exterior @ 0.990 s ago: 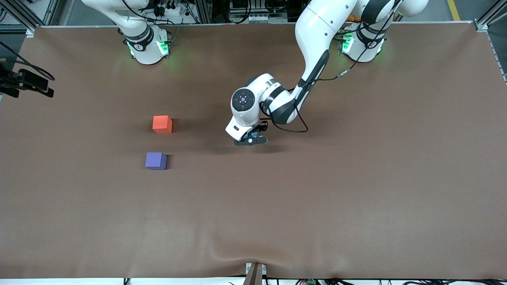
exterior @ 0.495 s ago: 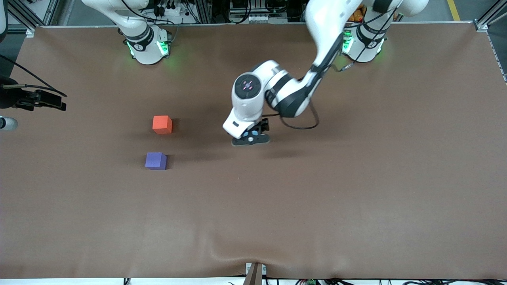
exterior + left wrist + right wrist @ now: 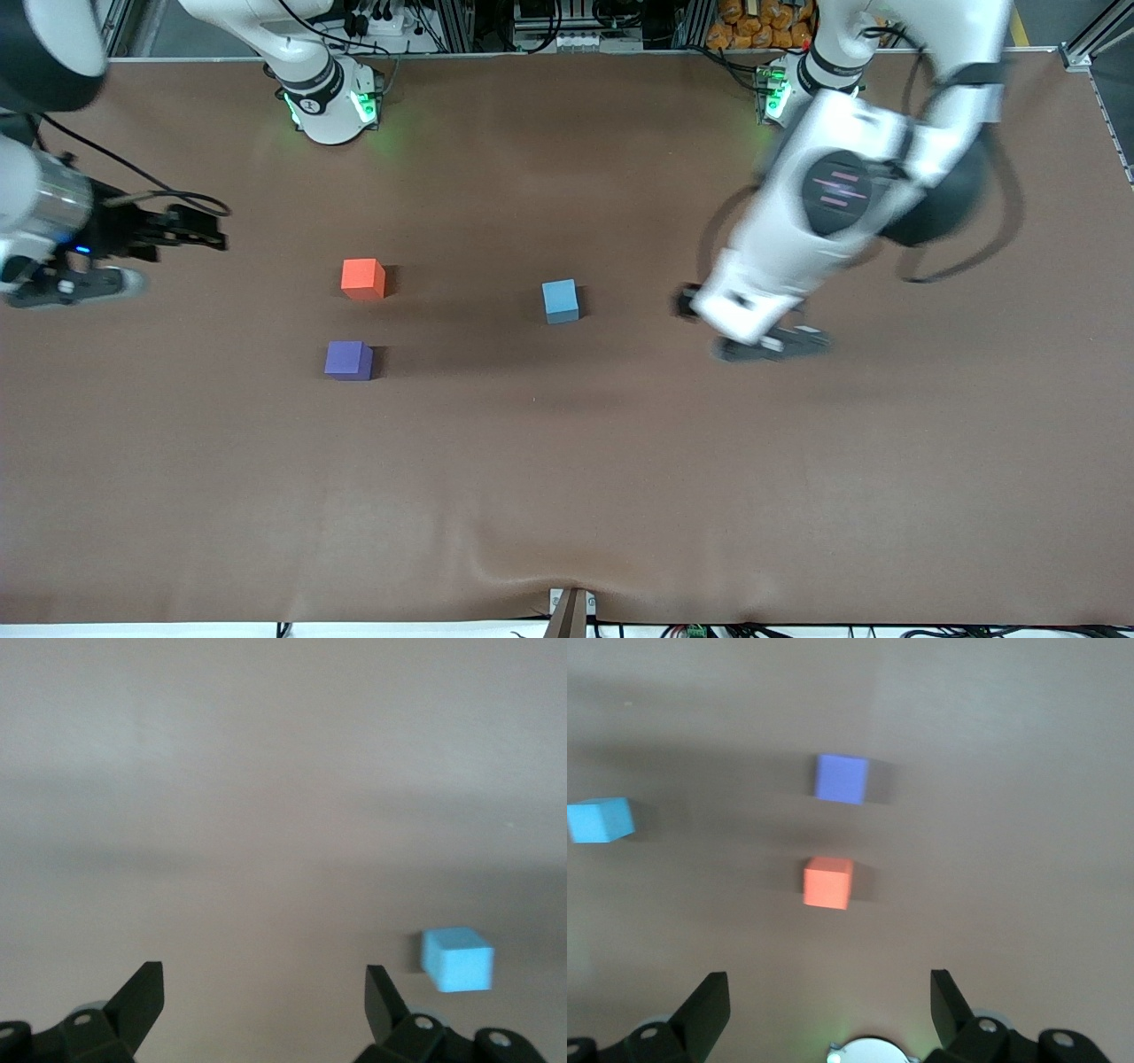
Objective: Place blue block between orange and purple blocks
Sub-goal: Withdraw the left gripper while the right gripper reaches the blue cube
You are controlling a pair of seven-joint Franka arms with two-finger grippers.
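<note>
Blurred, the left gripper (image 3: 753, 332) is hovering mid-frame, open and empty; the right gripper (image 3: 190, 232), in view near the frame's left edge, is gaping too; the blue block (image 3: 560, 300) is sitting free.

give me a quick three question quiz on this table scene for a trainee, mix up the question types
1. True or false: the blue block lies between the orange block and the purple block.
2. The left gripper is: A) shut on the blue block, B) open and empty, C) shut and empty.
3. Fill in: the right gripper is open over the table at the ___ arm's end.

Key: 1 false; 2 B; 3 right.
</note>
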